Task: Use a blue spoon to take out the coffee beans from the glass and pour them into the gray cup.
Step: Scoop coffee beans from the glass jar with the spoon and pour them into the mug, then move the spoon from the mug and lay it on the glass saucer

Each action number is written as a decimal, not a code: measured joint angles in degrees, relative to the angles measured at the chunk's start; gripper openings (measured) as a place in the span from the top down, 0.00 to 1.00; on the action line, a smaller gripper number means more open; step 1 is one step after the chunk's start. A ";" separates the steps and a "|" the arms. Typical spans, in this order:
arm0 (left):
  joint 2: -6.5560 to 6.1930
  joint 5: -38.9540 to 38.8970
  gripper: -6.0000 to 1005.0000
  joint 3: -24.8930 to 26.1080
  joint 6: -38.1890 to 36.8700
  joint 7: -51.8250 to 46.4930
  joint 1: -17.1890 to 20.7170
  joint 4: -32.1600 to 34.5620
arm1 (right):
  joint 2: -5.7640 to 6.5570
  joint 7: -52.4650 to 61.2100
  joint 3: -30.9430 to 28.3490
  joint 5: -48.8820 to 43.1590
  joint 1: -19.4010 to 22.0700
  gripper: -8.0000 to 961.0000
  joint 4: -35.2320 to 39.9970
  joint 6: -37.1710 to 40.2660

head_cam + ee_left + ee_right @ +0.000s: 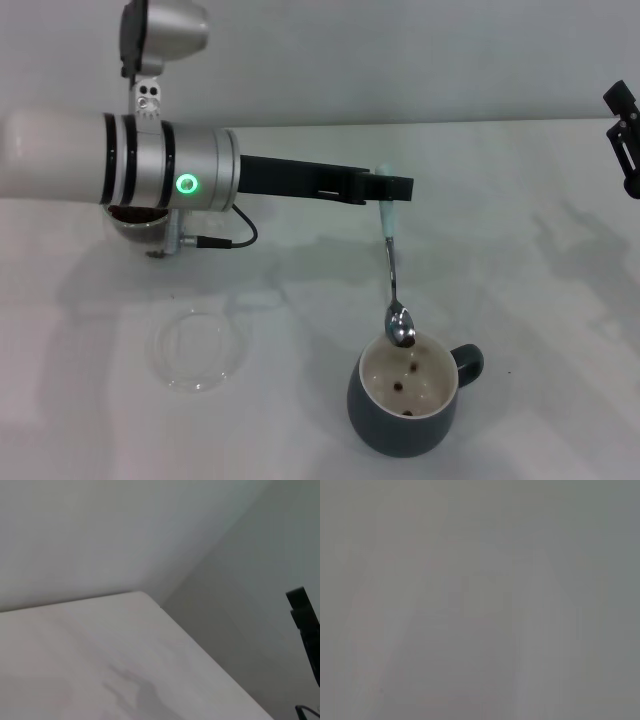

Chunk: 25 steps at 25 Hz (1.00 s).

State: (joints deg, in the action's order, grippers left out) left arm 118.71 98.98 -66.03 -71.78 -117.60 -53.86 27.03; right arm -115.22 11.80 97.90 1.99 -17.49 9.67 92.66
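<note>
In the head view my left gripper (391,187) reaches across the table and is shut on the pale handle end of the blue spoon (393,280). The spoon hangs almost straight down. Its metal bowl is just over the far rim of the gray cup (405,412), with a dark bean at its lower edge. A few coffee beans (404,388) are falling into the cup. The glass (140,226) stands at the left, mostly hidden under my left forearm, and dark beans show in it. My right gripper (624,132) is parked at the right edge.
A flat clear glass saucer (197,349) lies on the white table (520,260), left of the cup. The left wrist view shows the table's far corner (145,597) and a black part at its right edge. The right wrist view shows only plain grey.
</note>
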 joint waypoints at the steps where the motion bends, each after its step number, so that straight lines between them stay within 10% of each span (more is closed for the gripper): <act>1: 0.02 0.01 0.87 -0.32 0.02 -0.10 -0.15 0.10 | 0.00 0.01 0.00 0.01 0.00 0.53 0.00 -0.01; 14: -0.17 0.36 0.87 -1.28 -0.34 -1.13 -0.17 1.39 | 0.01 0.23 0.00 0.03 0.09 0.53 -0.17 -0.02; 25: -1.82 -0.21 0.87 0.52 -0.68 -8.04 14.15 19.54 | 0.09 0.24 0.01 -0.07 0.15 0.53 0.00 0.18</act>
State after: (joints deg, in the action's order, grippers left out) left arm 116.89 98.78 -65.51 -72.47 -125.65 -39.71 46.57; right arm -115.13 12.04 97.91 1.92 -17.34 9.67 92.84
